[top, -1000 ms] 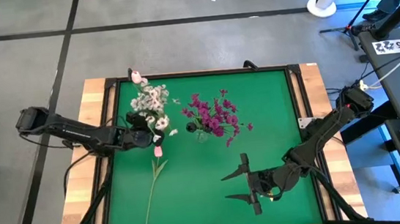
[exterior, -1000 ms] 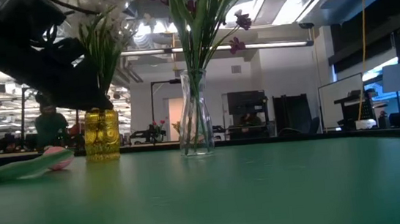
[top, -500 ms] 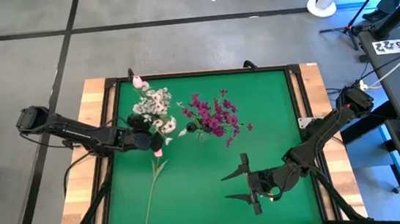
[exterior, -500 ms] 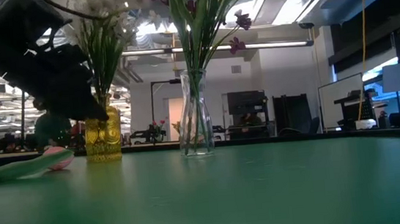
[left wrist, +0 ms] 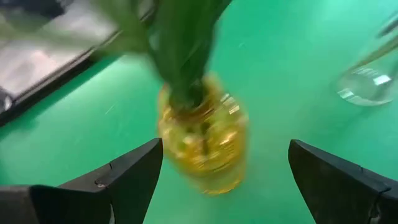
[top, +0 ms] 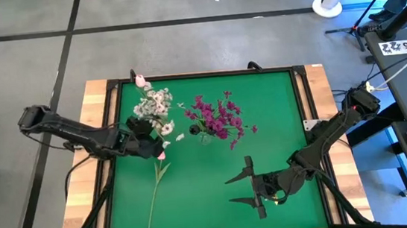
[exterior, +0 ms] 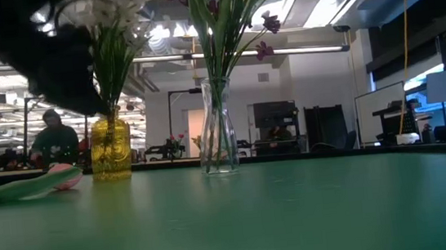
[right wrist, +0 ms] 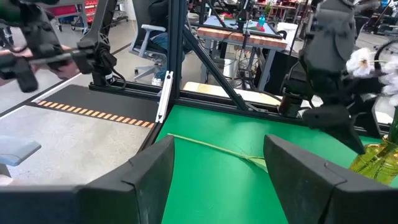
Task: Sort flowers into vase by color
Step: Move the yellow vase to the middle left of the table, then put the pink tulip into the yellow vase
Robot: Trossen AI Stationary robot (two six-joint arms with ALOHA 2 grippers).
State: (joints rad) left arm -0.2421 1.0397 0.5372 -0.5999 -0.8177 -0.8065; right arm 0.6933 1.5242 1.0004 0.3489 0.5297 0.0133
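A yellow vase (exterior: pixel 110 149) holds white blossoms (top: pixel 153 104) and a pink bud (top: pixel 140 81). To its right, a clear glass vase (exterior: pixel 217 125) holds magenta sprays (top: pixel 219 117). One pink tulip (top: pixel 160 154) lies flat on the green mat, its stem (top: pixel 153 197) running toward the near edge. My left gripper (left wrist: pixel 224 180) is open above the yellow vase (left wrist: pixel 202 140), with a finger on each side and clear of it. My right gripper (top: pixel 242 189) is open and waits over the near right part of the mat.
The green mat (top: pixel 279 122) sits inside a dark raised frame (top: pixel 304 112) with wooden strips on both sides. The two vases stand close together at the far left centre. In the right wrist view, the tulip stem (right wrist: pixel 211 148) lies ahead, and the left arm (right wrist: pixel 329 68) is beyond it.
My left gripper has shifted a little near the yellow vase, staying at about the same height. The white blossoms and pink bud have swayed slightly. The right arm has kept still.
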